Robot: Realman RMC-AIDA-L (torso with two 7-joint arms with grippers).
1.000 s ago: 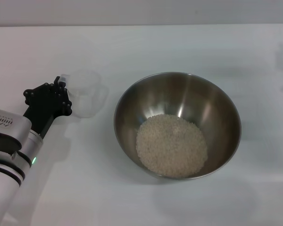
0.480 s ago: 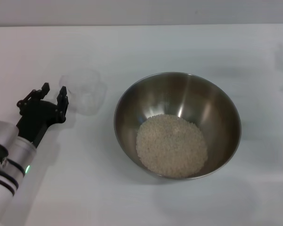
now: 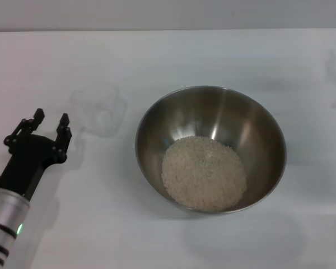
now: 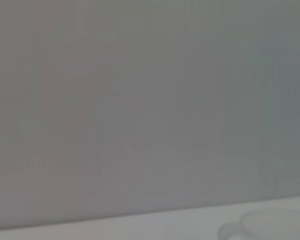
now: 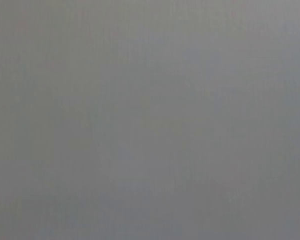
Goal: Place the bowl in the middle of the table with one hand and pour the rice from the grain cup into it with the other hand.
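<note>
Hidden, cut off, or too faint to read

In the head view the left arm runs out past the lower left corner, so only its wrist and the left gripper show. The grain cup is so pale against the worktop that its rim and handle are hard to trace. In the left wrist view the cup is blurred and cut by the picture's edge. The right wrist view is a featureless grey blur.

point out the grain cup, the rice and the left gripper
grain cup (image 3: 101, 112), head view, on its translucent wall
rice (image 3: 204, 172), head view, middle of the heap in the bowl
left gripper (image 3: 49, 124), head view, midway between its open fingertips
</note>
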